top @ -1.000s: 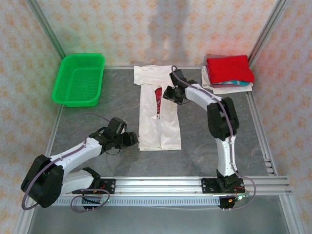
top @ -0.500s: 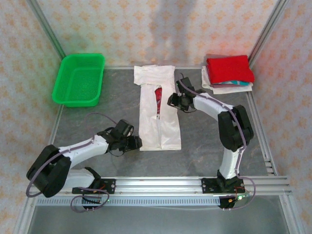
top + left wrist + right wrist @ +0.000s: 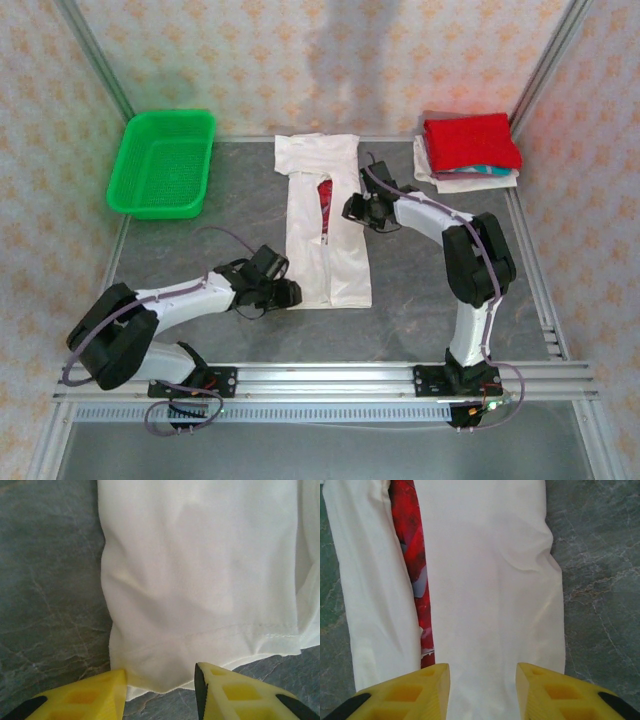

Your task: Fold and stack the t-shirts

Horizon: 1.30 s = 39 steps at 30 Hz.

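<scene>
Grey marbled worktop (image 3: 230, 210) carries everything. Cream-white cotton t-shirt (image 3: 340, 260) lies at centre, already folded lengthwise into a narrow strip. Long axis runs near-to-far, collar end far, hem end near the arm bases.

Green plastic mesh basket (image 3: 160, 170) sits far left, well apart from the shirt. Stack of folded tees (image 3: 470, 140), red on top with white and teal-edged ones under it, sits in the far right corner.

Left hand (image 3: 285, 293) is at the shirt's near-left corner. Left wrist view: left hand (image 3: 160, 680) has its yellow fingers part open, low, straddling the corner of the stitched hem (image 3: 250, 630). Nothing gripped. Cloth lies straight ahead of the hand, and the strip runs away from it.

Right hand (image 3: 355, 207) is at the strip's right edge, about mid-length. Right wrist view: right hand (image 3: 482, 680) is also only part open, over the right panel just beside the red splatter graphic strip (image 3: 410, 545). Holding nothing; contact with the cloth cannot be told.

Judgement: the next move is likely a crosswise fold, hem toward collar along the long axis. Left hand is nearer the hem, so it takes the pinch. The stack lies on the right arm's side.
</scene>
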Available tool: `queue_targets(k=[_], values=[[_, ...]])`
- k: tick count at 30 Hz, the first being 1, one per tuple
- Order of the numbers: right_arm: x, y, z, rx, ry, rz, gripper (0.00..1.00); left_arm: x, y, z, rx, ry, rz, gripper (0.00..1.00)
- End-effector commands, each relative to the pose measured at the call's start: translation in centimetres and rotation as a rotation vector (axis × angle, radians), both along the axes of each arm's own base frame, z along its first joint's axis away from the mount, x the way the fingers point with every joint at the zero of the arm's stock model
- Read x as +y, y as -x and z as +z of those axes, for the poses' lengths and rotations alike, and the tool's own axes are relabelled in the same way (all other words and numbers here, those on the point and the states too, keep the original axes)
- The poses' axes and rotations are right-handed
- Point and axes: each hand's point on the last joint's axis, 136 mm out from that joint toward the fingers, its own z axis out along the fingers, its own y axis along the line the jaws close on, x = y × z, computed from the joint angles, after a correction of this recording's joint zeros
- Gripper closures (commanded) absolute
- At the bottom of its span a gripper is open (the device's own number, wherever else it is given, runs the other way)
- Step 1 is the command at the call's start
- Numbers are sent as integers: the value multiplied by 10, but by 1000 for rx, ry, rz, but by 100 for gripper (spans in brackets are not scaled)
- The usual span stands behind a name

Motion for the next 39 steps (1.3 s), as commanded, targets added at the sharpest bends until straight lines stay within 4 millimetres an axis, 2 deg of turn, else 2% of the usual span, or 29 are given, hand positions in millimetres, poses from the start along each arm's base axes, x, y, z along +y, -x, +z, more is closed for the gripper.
queue_targets(k=[1, 9, 14, 22, 26, 29, 34, 39], values=[[-7, 3, 2, -9, 6, -11, 61, 5, 1, -3, 5, -29, 26, 61], [-17, 18, 25, -50, -1, -20, 61, 16, 2, -2, 4, -78, 52, 63], [-21, 25, 22, -41, 14, -21, 61, 15, 0, -3, 2, -87, 49, 63], [-20, 25, 11, -17, 18, -17, 61, 2, -11, -6, -7, -65, 22, 64], [-21, 34, 13, -9, 1, -18, 61, -6, -17, -1, -24, -43, -2, 69], [-24, 54, 13, 22, -33, -26, 62, -8, -18, 0, -24, -49, -12, 77], [-33, 101, 17, 46, -108, -52, 62, -8, -20, 0, -31, -43, -6, 86], [-42, 155, -1, 174, -159, -68, 61, -6, -17, -3, -21, -55, -5, 95]])
